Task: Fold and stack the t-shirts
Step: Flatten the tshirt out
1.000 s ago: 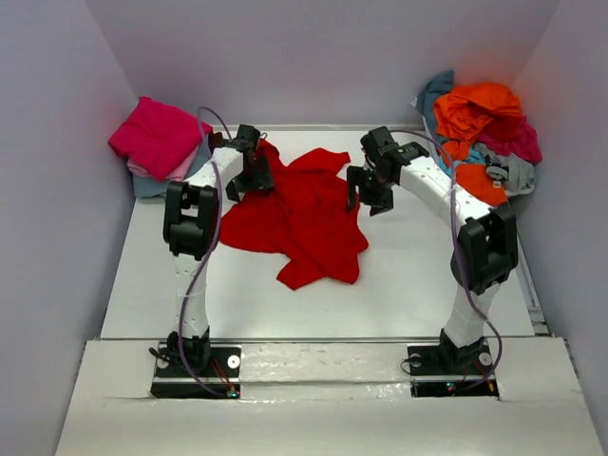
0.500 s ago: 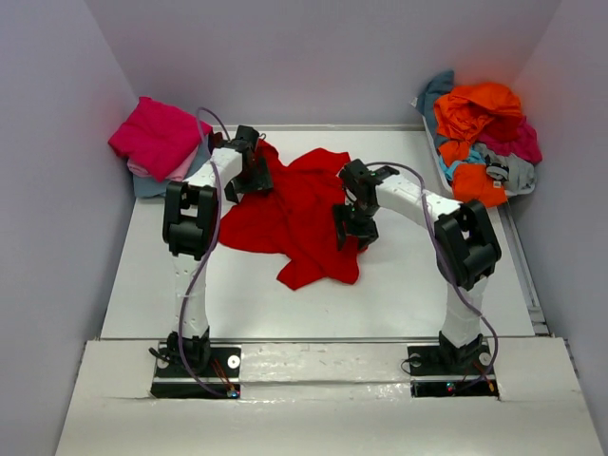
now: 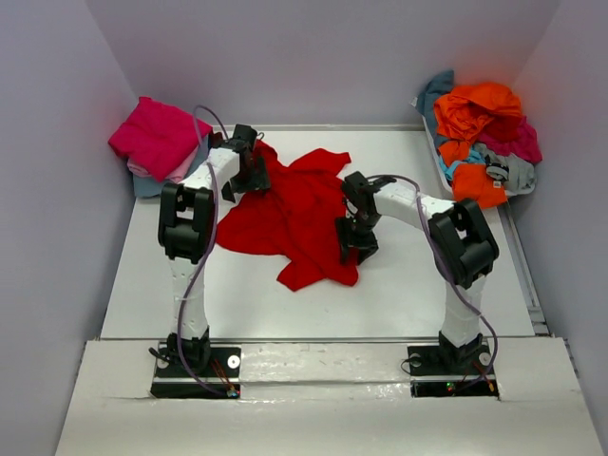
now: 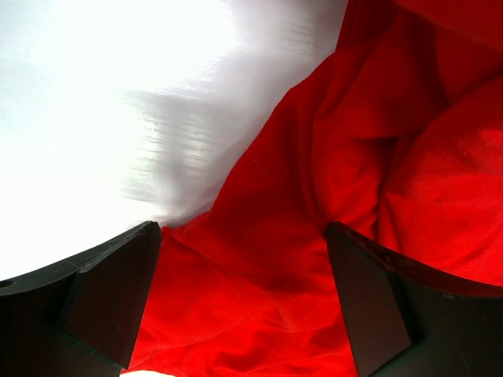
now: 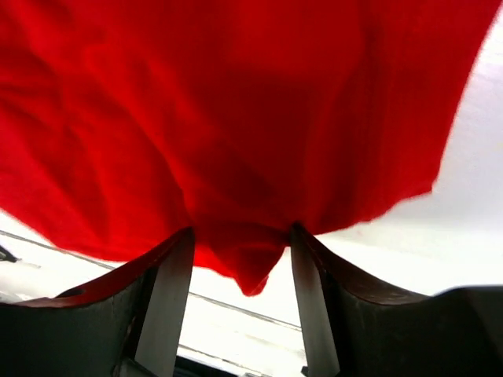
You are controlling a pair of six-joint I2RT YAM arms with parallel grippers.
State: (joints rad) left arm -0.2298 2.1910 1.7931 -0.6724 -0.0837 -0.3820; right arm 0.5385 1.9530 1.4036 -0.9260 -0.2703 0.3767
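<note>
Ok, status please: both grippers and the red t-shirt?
Left gripper open over red t-shirt. Right gripper straddles its fold, grip unconfirmed. Nothing in the way.

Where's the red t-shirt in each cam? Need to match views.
Top external: red t-shirt crumpled, centre frame.
Left wrist: covers the right side and bottom.
Right wrist: fills the upper frame, a fold dipping between the fingers.
Shared landmark: white table showing beside the shirt's edge in all three.
</note>
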